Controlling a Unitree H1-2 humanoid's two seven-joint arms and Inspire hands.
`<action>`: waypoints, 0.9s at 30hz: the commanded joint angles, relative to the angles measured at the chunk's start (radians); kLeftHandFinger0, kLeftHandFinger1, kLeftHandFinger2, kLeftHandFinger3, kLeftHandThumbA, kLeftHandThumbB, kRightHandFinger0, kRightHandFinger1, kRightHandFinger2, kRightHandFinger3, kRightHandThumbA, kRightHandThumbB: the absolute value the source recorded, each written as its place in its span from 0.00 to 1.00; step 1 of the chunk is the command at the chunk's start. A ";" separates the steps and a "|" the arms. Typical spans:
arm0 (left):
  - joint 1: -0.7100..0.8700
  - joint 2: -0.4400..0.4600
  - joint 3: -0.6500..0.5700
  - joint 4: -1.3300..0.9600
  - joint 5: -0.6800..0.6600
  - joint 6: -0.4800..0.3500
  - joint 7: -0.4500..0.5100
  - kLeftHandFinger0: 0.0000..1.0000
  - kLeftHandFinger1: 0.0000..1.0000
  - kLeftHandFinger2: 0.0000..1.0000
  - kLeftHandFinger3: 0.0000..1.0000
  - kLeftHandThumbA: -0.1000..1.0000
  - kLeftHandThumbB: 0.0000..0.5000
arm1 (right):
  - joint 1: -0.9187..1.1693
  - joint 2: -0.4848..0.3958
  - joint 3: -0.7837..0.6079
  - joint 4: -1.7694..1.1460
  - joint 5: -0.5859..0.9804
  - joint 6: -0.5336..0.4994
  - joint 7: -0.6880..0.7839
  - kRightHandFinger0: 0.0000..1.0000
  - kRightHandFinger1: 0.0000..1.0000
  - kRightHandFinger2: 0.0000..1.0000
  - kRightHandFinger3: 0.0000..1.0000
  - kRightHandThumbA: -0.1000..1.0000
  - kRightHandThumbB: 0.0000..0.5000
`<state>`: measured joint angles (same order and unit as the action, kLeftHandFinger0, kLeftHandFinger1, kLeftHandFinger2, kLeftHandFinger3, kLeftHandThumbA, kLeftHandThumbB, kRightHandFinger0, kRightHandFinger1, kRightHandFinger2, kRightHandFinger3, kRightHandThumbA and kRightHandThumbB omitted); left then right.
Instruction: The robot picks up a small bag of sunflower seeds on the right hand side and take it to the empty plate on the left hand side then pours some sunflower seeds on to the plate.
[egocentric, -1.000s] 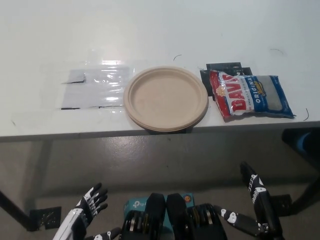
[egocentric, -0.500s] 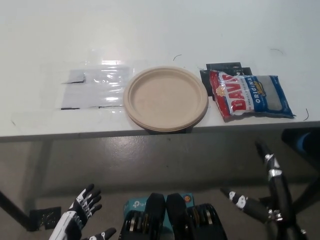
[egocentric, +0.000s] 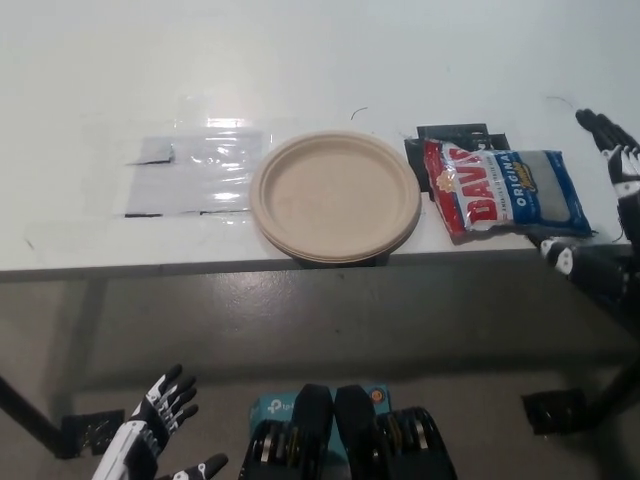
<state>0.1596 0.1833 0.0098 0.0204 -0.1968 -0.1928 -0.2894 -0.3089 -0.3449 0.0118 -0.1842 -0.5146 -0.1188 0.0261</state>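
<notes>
The red, white and blue bag of sunflower seeds (egocentric: 505, 188) lies flat on the white table (egocentric: 320, 60), right of the empty tan plate (egocentric: 335, 196). At the picture's right edge, my black right hand (egocentric: 608, 220) is raised to table height just right of the bag, open, fingers spread, not touching it. Down at the lower left, below the table edge, my white left hand (egocentric: 160, 425) rests open.
A clear plastic sheet (egocentric: 190, 175) with dark tape marks lies left of the plate. A black mat (egocentric: 450, 140) shows under the bag's far end. The table's front edge runs just below the plate and bag.
My right hand has risen from below the table edge up and rightward to beside the bag. The left hand has stayed about where it was. The view shifted a little.
</notes>
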 joint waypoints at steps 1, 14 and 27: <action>0.002 -0.002 0.012 -0.026 0.002 -0.032 0.014 1.00 1.00 1.00 1.00 1.00 0.70 | -0.069 -0.060 0.010 0.040 -0.088 0.082 0.044 1.00 1.00 1.00 1.00 0.83 0.62; 0.009 -0.005 0.014 -0.038 0.018 -0.012 0.023 1.00 1.00 1.00 1.00 1.00 0.72 | -0.171 -0.094 0.069 0.213 -0.139 0.103 0.038 1.00 1.00 1.00 1.00 0.81 0.64; 0.007 -0.004 0.017 -0.042 0.029 -0.002 0.024 1.00 1.00 1.00 1.00 1.00 0.74 | -0.211 -0.088 0.103 0.302 -0.121 0.082 0.044 1.00 1.00 1.00 1.00 0.82 0.65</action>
<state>0.1599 0.1796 0.0138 0.0052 -0.1698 -0.1872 -0.2889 -0.4623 -0.4106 0.1013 0.1093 -0.6316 -0.0235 0.0667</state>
